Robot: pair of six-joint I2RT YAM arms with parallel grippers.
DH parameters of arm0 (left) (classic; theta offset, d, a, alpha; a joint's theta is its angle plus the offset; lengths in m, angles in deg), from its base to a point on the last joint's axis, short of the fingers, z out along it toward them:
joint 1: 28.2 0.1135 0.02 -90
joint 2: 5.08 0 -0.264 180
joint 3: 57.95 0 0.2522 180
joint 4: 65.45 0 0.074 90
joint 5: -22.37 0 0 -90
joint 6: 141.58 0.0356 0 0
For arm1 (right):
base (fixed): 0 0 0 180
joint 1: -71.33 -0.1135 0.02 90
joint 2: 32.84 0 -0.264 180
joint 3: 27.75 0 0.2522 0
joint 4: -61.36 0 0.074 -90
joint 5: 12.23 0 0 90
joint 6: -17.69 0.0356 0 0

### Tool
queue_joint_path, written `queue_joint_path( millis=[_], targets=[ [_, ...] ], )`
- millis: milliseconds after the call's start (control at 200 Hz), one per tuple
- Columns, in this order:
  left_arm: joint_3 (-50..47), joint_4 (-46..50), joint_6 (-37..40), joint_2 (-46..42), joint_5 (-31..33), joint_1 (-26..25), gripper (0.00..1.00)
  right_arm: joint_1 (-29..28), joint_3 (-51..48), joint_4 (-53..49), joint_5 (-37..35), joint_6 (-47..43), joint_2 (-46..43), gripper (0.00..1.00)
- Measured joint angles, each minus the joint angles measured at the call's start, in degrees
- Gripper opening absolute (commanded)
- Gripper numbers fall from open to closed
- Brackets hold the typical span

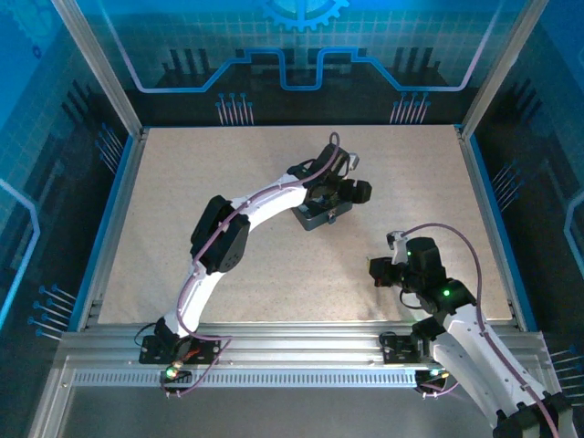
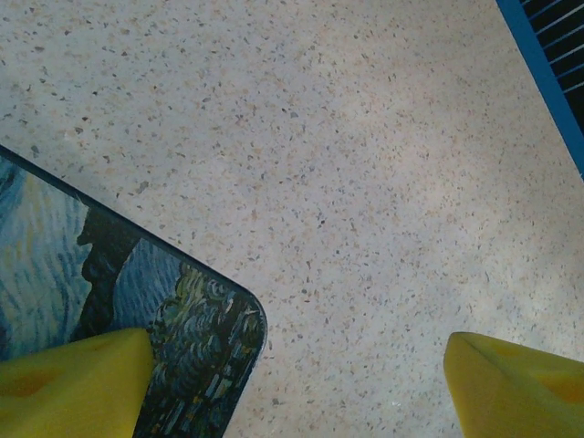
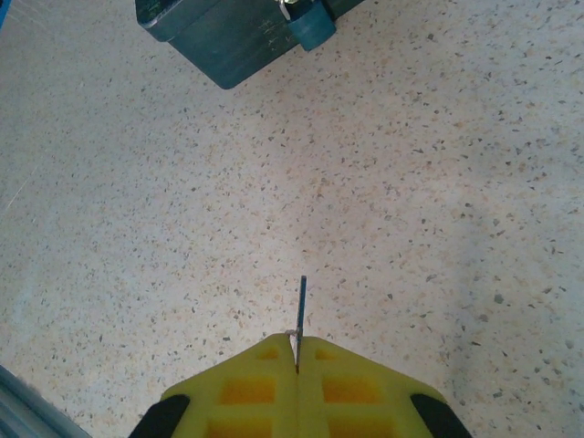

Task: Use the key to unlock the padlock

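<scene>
1. The left gripper (image 2: 297, 356) is open, its two yellow fingers (image 2: 73, 383) spread wide.
2. In the left wrist view, one finger sits over the rounded corner of the tin (image 2: 109, 283), whose lid bears a blue-and-yellow swirl painting. The other finger is over bare speckled tabletop (image 1: 182, 182). Whether the first finger touches the lid cannot be told.
3. From above, the left arm reaches to the middle of the tabletop, with its wrist over the tin.
4. The right gripper (image 3: 297, 351) is closed on the key (image 3: 302, 306). This thin dark blade sticks straight out from between the pressed-together yellow fingers, pointing toward the tin.
5. The padlock (image 3: 306, 20) hangs at the front side of the tin, at the top edge of the right wrist view. It is a small dark body with a silvery shackle above it.
6. Key and padlock are well apart, with open tabletop between them.
7. From above, the right gripper sits near the front right of the tabletop, short of the tin.
</scene>
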Motion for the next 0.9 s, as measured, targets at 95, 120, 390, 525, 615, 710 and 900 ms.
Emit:
queue_joint_path(
  millis=[95, 120, 390, 525, 615, 710, 900],
  targets=[
    [-3.7, -0.6, 0.7, -2.5, 0.0, -0.4, 0.85, 0.1, 0.1, -0.2, 0.9, -0.4, 0.4, 0.0],
    [-4.9, -0.7, 0.9, -3.3, 0.0, -0.5, 0.85, 0.1, 0.1, -0.2, 1.0, -0.5, 0.4, 0.0],
    [-18.8, -1.4, 1.3, -13.2, -0.2, -2.8, 0.85, 0.4, 0.2, -0.2, 2.3, -0.9, 1.1, 0.0],
    [-25.8, -1.6, 1.2, -18.6, -0.2, -4.0, 0.85, 0.4, 0.2, -0.4, 2.4, -1.1, 1.1, 0.0],
    [-30.3, -1.9, 1.2, -22.1, -0.2, -5.0, 0.85, 0.5, 0.2, -0.4, 2.4, -1.1, 1.1, 0.0],
    [-34.4, -2.3, 0.8, -25.4, -0.2, -6.1, 0.85, 0.5, 0.2, -0.4, 2.5, -1.1, 1.1, 0.0],
    [-41.9, -4.0, -0.9, -31.3, -0.2, -7.5, 0.85, 0.6, 0.2, 0.2, 4.4, -1.0, 1.1, 0.0]
  ],
)
